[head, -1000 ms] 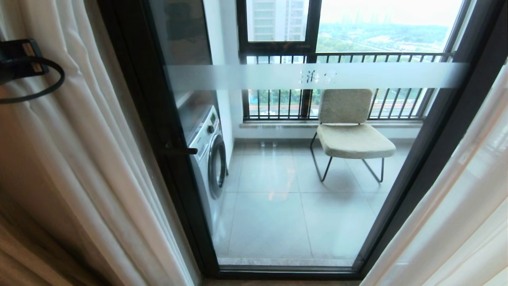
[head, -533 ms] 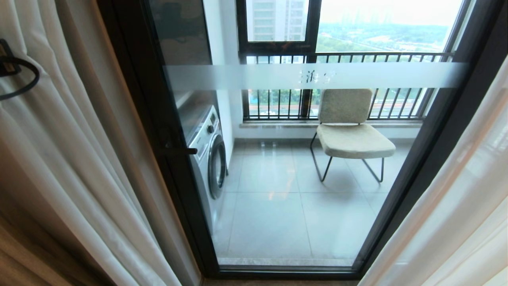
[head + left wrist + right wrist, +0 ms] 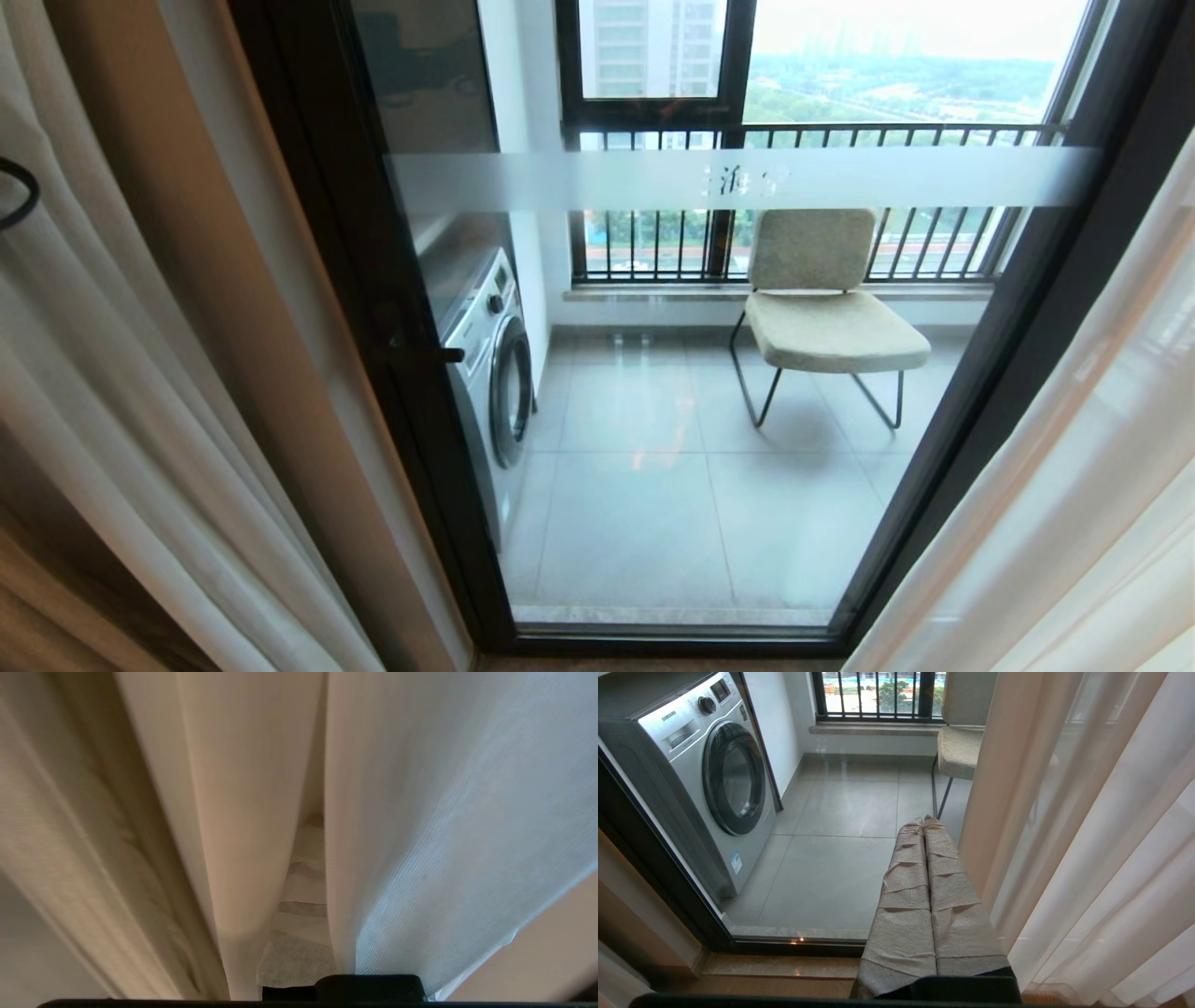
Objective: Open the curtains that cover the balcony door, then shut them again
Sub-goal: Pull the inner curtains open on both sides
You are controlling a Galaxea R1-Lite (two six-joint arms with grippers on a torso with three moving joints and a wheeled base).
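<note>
The balcony door, clear glass in a black frame with a frosted band, stands uncovered in the head view. Sheer white curtains hang bunched at its left, with tan cloth behind them. Another sheer panel hangs at the right. My left gripper is buried among the left folds, shut with a sheer fold pinched along its fingers. Only its cable loop shows in the head view. My right gripper hangs low before the door, shut on nothing, beside the right curtain.
Behind the glass stand a washing machine at the left and a beige chair by the railed window. A black door handle juts from the left frame. A wooden sill runs below the door.
My left wrist and most of its cable have slid off the head view's left edge. The left curtain went with them, baring more tan wall beside the door frame.
</note>
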